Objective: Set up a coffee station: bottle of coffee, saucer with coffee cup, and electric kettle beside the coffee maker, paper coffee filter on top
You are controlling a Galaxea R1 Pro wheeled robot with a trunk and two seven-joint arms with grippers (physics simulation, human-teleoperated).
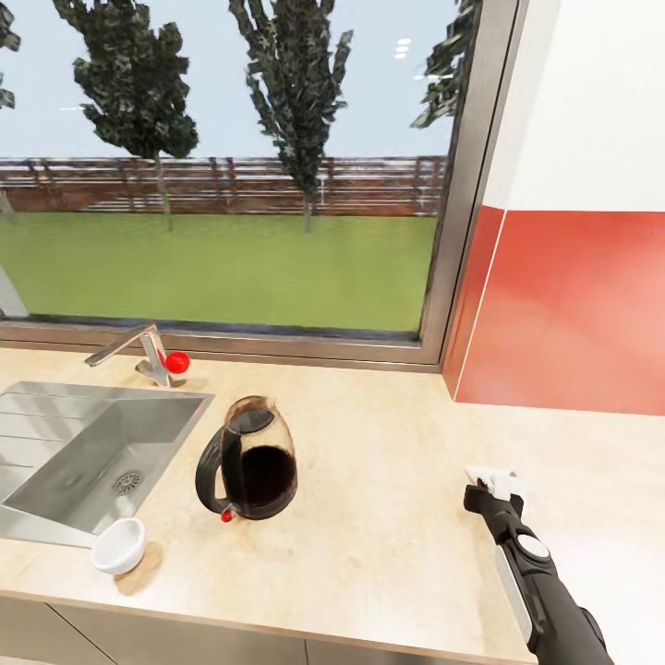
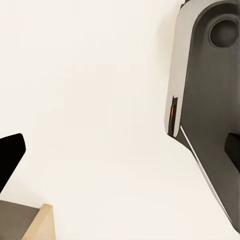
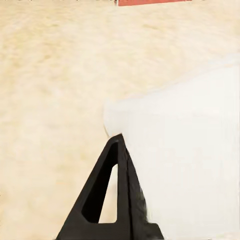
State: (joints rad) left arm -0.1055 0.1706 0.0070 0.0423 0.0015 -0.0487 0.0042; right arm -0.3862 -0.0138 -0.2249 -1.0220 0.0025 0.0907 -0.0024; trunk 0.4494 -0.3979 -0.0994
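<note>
Countertop [image 1: 388, 480] by window, head view: kettle [image 1: 247, 459] near sink [image 1: 83, 453], cup [image 1: 118, 545] at front edge, right gripper [image 1: 497, 480] pinching white paper filter [image 1: 499, 477]; left wrist: white floor, dark arm parts, a wooden edge, jaw state can't tell; right wrist: filter [image 3: 185, 150] against finger [image 3: 112, 195] — v. light, flimsy, crushes easily, grip rim lightly.

Light wood-grain countertop [image 1: 388, 443]: steel sink [image 1: 83, 453] at left edge; rounded clear-glass kettle [image 1: 247, 460] beside it; small white cup [image 1: 119, 545] near front edge.
</note>
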